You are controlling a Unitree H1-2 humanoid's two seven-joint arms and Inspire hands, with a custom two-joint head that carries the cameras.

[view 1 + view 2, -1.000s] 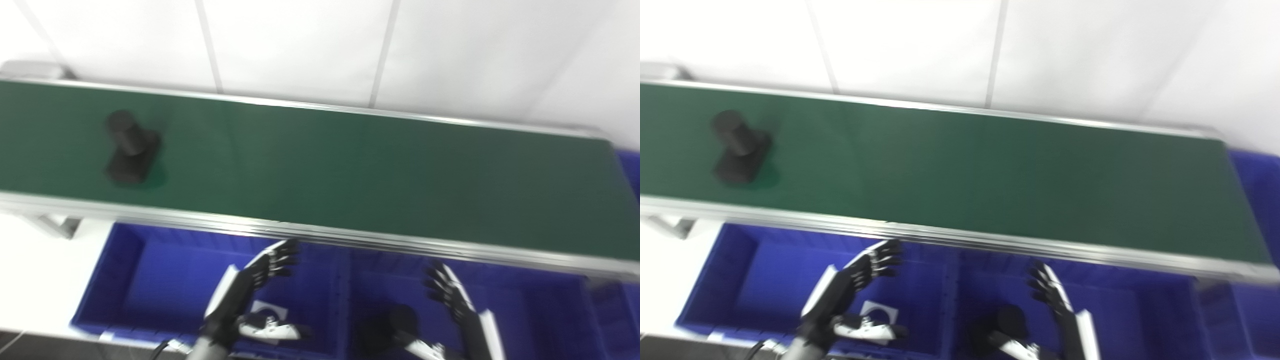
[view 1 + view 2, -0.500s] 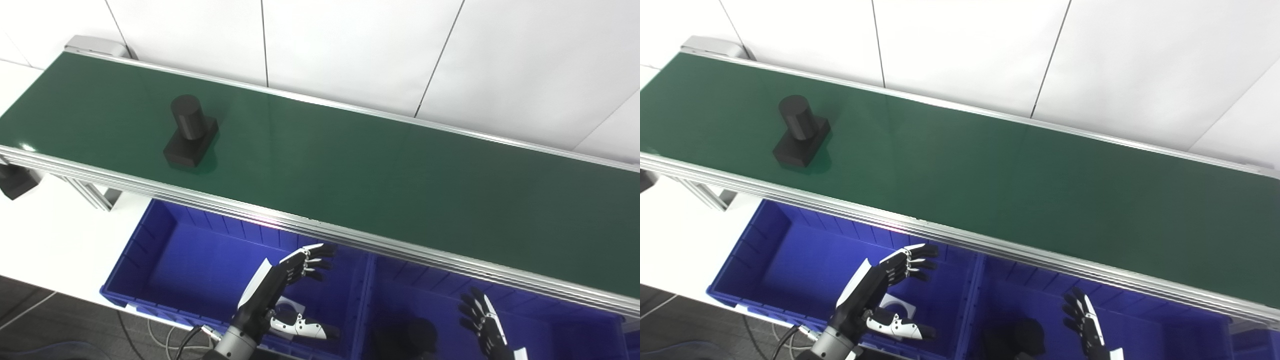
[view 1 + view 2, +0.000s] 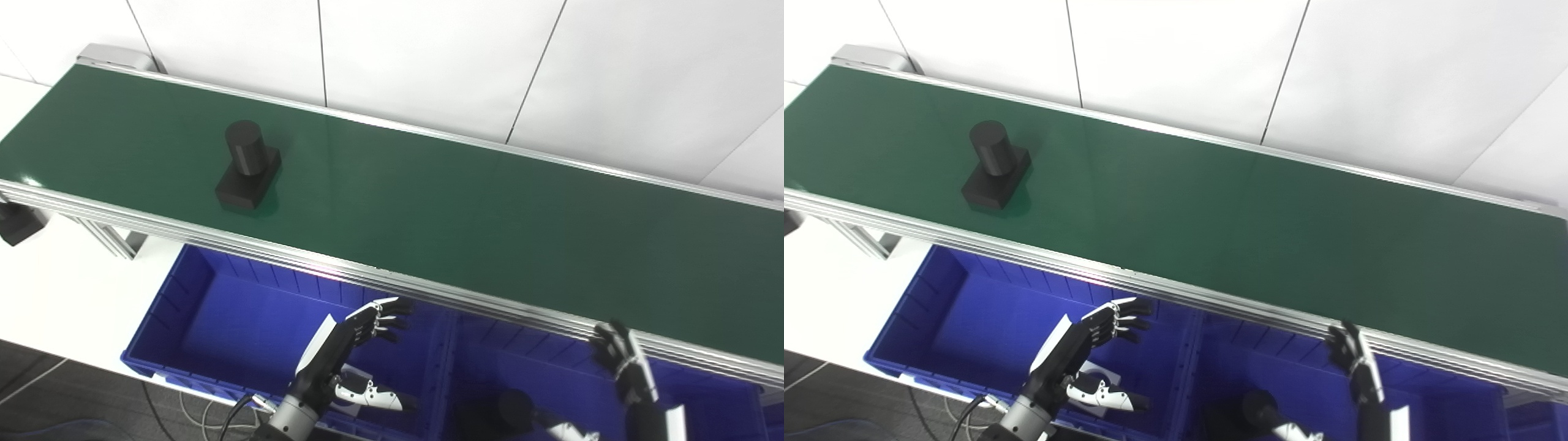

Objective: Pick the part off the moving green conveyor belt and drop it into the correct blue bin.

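Observation:
A black part (image 3: 247,165), an upright cylinder on a rectangular base, rides on the left portion of the green conveyor belt (image 3: 429,202). My left hand (image 3: 358,343) is open and empty, held over the left blue bin (image 3: 202,306), well below and to the right of the part. My right hand (image 3: 621,361) is open and empty, raised near the belt's front rail above the right blue bin (image 3: 539,367). A dark round part (image 3: 511,407) lies in the right bin.
The belt's aluminium front rail (image 3: 380,278) runs between my hands and the belt. A white label (image 3: 1090,376) lies on the left bin's floor. A white wall stands behind the belt. White table surface (image 3: 55,282) lies left of the bins.
The part has moved a little to the right along the belt. My right hand has risen toward the belt's front rail. The camera swung left during the first half second.

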